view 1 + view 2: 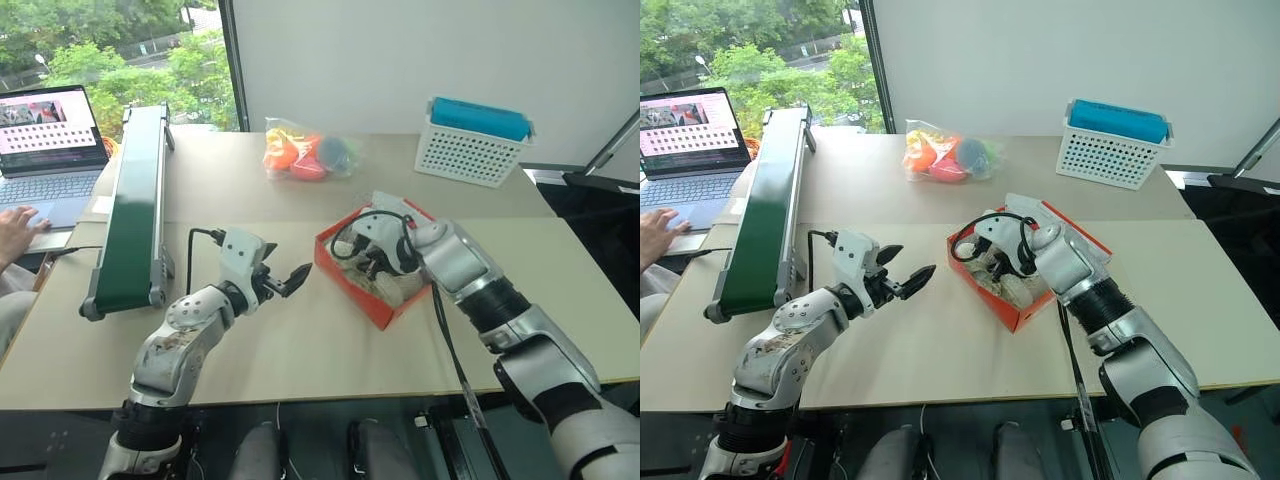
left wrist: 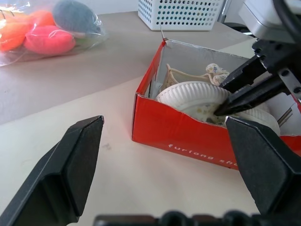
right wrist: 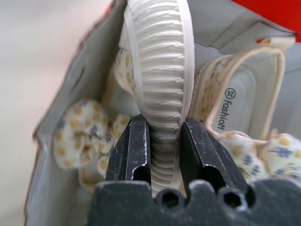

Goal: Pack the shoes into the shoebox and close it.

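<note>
Clamping its two black fingers (image 3: 141, 150) on the ribbed white sole of a shoe (image 3: 160, 70), the right gripper (image 3: 163, 146) reaches down into the open red-orange shoebox (image 2: 188, 136), the sole standing on edge between the pads. Beside the held shoe, inside the same box, lies the second shoe (image 3: 263, 141), its cream strap and flower-print lining turned up, a small round mark and the letters "fashio" legible on its insole. White lining shows along the box's inner wall, and white lettering runs along its outer front face.

Off to the robot's left of the box and apart from it, the left gripper (image 1: 285, 281) hovers above the bare beige tabletop (image 1: 300, 350) with its fingers spread wide and nothing between them, pointing toward the box's near corner.

Beyond the box, toward the far edge of the table, sits a clear bag of orange, pink and blue toys (image 1: 308, 152); farther to the right stands a white perforated basket (image 1: 470, 150) with a blue top. Well to the left of the left gripper, a long green conveyor (image 1: 130, 210) runs along the table, and past it a person's hand (image 1: 15, 232) rests by an open laptop (image 1: 45, 150).
</note>
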